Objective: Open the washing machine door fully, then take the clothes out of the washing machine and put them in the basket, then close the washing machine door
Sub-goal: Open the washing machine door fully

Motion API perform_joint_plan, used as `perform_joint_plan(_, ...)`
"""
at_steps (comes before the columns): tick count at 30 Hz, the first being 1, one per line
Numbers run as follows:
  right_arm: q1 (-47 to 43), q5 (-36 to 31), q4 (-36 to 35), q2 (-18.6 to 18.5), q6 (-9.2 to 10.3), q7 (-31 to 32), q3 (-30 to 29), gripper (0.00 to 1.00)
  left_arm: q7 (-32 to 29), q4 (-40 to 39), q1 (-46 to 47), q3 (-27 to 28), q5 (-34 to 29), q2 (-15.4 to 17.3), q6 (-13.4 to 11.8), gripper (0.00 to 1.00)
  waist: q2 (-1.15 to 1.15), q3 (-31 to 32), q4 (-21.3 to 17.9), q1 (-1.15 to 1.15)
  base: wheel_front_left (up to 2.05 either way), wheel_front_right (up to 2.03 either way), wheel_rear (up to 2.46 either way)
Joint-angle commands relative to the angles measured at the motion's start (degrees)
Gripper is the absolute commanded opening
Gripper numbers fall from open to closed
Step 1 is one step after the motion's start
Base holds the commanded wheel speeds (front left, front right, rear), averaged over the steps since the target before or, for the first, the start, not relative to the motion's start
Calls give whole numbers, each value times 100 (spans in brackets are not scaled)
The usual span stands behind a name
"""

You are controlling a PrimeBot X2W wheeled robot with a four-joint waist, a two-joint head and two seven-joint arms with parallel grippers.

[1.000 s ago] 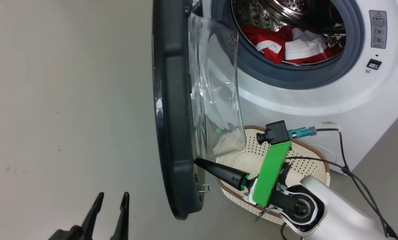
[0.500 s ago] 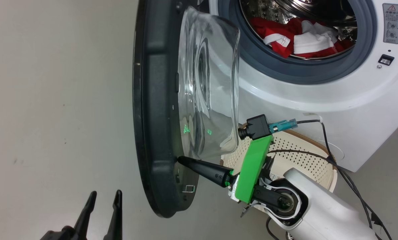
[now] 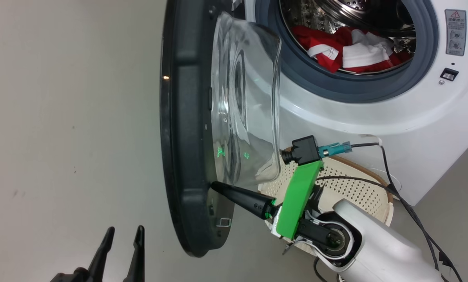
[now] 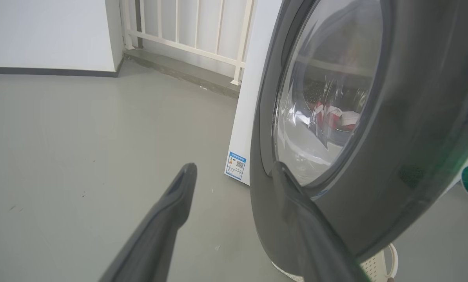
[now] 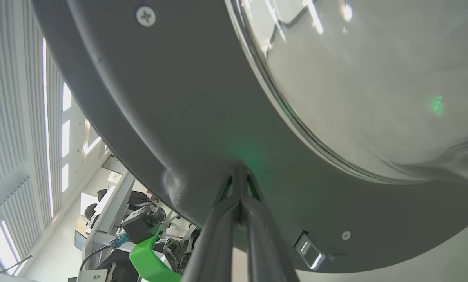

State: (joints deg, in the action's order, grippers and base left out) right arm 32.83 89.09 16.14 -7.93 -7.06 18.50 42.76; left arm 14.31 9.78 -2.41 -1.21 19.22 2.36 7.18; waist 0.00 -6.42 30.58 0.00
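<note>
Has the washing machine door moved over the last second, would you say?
Yes: the washing machine door has swung further open, leftward, away from the washing machine.

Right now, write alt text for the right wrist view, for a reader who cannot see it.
The right gripper, fingers shut together, touches its tips to the dark grey inner rim of the washing machine door, beside the clear glass window. A metal latch sits at lower right.

door (image 3: 187,137) stands out l of washer (image 3: 375,117), clothes (image 3: 351,53) in drum (image 3: 336,11), basket (image 3: 355,188) on floor (image 3: 61,117) in front
</note>
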Motion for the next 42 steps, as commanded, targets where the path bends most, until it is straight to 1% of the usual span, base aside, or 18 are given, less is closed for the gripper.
perform_joint_plan(1,-7,-61,-124,82,-43,-106,22,44,69,-110,86,173,-21,52,30,100,0,27,-11,0,0,0,0)
perform_joint_plan(2,-32,-71,-122,60,-43,-153,21,94,69,-99,89,167,-31,52,30,100,0,47,-17,0,0,0,0)
perform_joint_plan(3,-61,-86,-118,35,-43,-207,22,100,69,-89,91,159,-42,52,30,100,0,67,-25,0,0,0,0)
perform_joint_plan(9,-312,-185,-82,-159,-43,-626,38,100,69,-27,93,101,-126,52,30,100,0,203,-79,0,0,0,0)
perform_joint_plan(16,-626,-428,85,-481,-43,-1368,83,100,69,86,114,56,-236,52,30,100,0,350,-153,0,0,0,0)
perform_joint_plan(22,-928,-628,308,-770,-43,-2045,249,100,69,177,89,22,-315,68,30,100,0,500,-230,0,0,0,0)
perform_joint_plan(23,-1019,-670,375,-833,-43,-2262,315,100,69,191,62,43,-323,89,30,100,0,540,-291,0,0,0,0)
perform_joint_plan(31,-1155,-932,793,-1101,-43,-3085,497,100,69,199,24,121,-333,109,30,100,0,581,-492,0,0,0,0)
perform_joint_plan(33,-1155,-1019,876,-1129,-43,-3167,499,100,69,202,20,130,-335,111,31,100,0,589,-511,0,0,0,0)
perform_joint_plan(36,-1160,-1354,1107,-1167,-43,-3315,421,100,69,205,6,158,-339,113,31,100,0,601,-562,0,0,0,0)
perform_joint_plan(38,-1141,-1760,1236,-1182,-43,-3341,260,100,69,202,-2,172,-341,113,31,100,0,603,-588,0,0,0,0)
perform_joint_plan(42,-1324,-2836,1213,-985,-43,-3347,-593,100,69,192,-8,183,-340,111,31,100,0,600,-616,0,0,0,0)
